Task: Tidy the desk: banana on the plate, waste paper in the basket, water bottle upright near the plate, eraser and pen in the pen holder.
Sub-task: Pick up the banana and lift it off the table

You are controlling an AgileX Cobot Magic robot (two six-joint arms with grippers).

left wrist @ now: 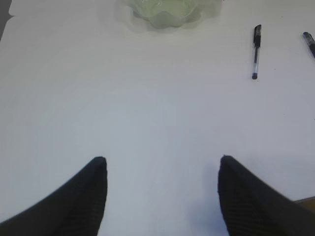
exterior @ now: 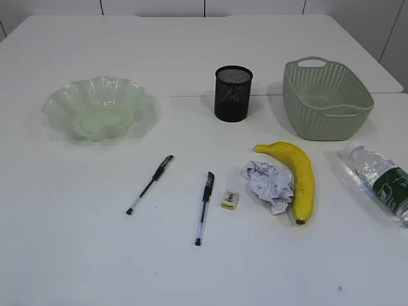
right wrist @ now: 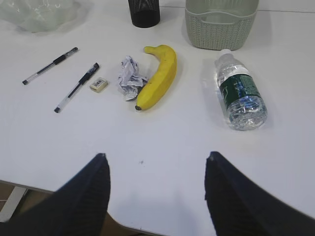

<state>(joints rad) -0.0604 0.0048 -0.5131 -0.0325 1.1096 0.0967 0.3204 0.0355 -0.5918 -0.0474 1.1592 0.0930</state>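
Both hovering high, left end effector (left wrist: 162, 196) spread wide, right end effector (right wrist: 157, 194) likewise empty

bright, even light | soft faint shadows | wrist views slightly blurred

No readable text anywhere. Bottle (right wrist: 239, 92), ahead-right of right gripper (right wrist: 156, 162): dark green label with pale marks, too small to read. Eraser (right wrist: 99, 84), ahead-left of same gripper: sleeve with dark barcode-like print, illegible. Pens, ahead of left gripper (left wrist: 162, 164): no legible marking. Nothing legible on other items.
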